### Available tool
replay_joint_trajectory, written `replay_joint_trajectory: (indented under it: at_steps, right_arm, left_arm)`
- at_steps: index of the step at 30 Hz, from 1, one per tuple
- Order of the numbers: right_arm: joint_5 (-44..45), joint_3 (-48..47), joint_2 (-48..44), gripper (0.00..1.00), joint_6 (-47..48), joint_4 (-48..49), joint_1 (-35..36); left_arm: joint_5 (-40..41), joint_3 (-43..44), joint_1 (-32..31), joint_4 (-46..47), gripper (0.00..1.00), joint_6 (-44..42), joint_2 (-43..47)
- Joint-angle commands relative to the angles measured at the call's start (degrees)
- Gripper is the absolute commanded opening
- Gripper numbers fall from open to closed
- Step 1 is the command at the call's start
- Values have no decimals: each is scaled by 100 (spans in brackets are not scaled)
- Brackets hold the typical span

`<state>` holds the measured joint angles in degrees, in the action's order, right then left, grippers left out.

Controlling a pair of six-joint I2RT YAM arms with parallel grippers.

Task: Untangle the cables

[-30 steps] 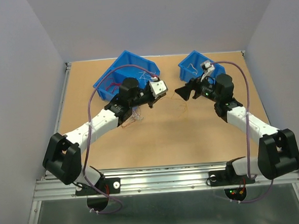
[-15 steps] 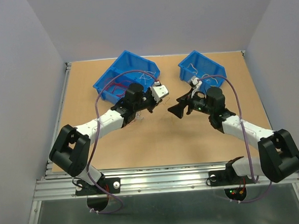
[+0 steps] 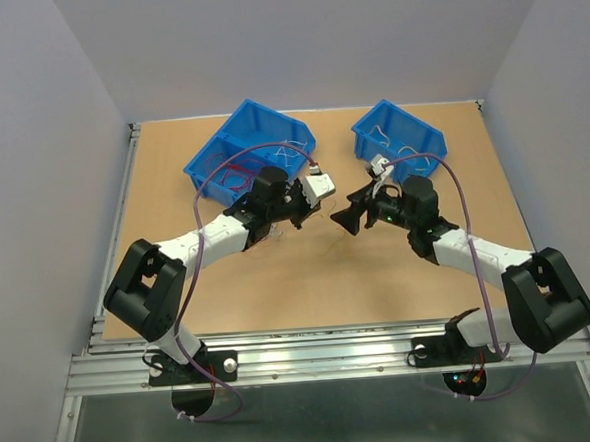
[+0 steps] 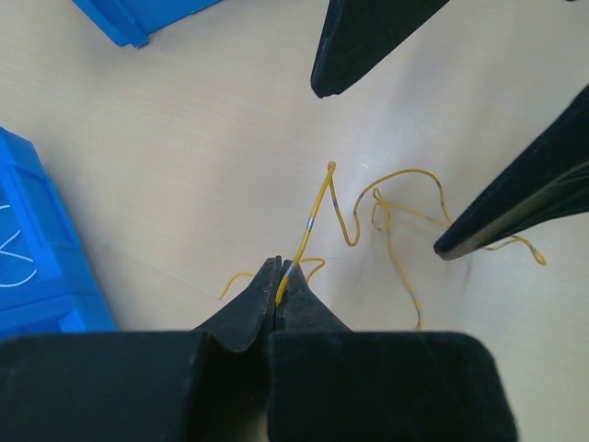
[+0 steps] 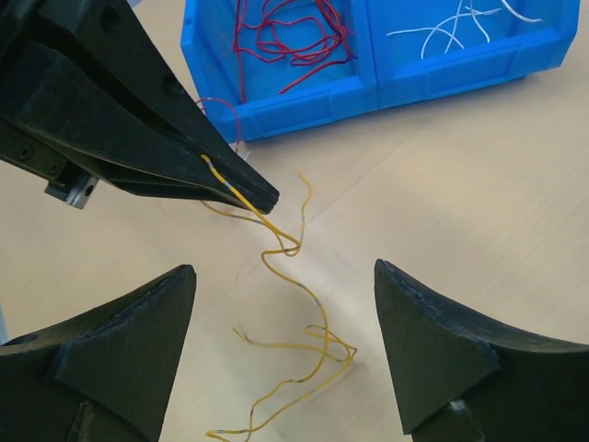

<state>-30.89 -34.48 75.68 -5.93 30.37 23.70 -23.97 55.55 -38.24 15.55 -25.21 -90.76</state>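
The left arm's jaws are fully shut, pinching one end of a yellow cable (image 4: 317, 210) well above the worktop (image 4: 184, 166), likely to anchor it. The strand runs rightward and nearward into a loose yellow tangle (image 5: 304, 354) mid-worktop. The right arm's jaws gape wide and empty, straddling it, apparently to seize it.

Yellow cables (image 4: 313, 216) are seen on the tan table (image 3: 309, 280); red cables (image 5: 285, 37) and white cables (image 5: 451, 28) are seen in a blue bin (image 5: 442, 74).
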Motion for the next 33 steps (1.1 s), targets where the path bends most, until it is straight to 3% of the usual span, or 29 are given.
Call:
replay_joint_trajectory:
  at_steps: [1, 4, 11, 17, 23, 28, 33]
  right_arm:
    - [145, 152, 148, 80, 198, 698, 47]
    - [84, 56, 359, 77, 242, 698, 55]
    - [-329, -120, 693, 53, 286, 698, 64]
    - [-725, -147, 764, 59, 541, 733, 327]
    - [-76, -182, 887, 66, 1024, 848, 723]
    - [654, -42, 984, 66, 1138, 1268, 855]
    - [874, 213, 879, 55, 1095, 1928, 899]
  left_arm:
    - [-258, 246, -26, 27, 2, -54, 173]
    - [-345, 237, -26, 1, 2, -72, 225]
    - [-433, 114, -17, 62, 2, -89, 419]
    - [-495, 70, 1, 106, 2, -72, 507]
    - [-653, 96, 18, 36, 2, -36, 515]
    - [-829, 175, 44, -69, 2, 95, 542]
    - [-1039, 369, 53, -342, 2, 271, 454]
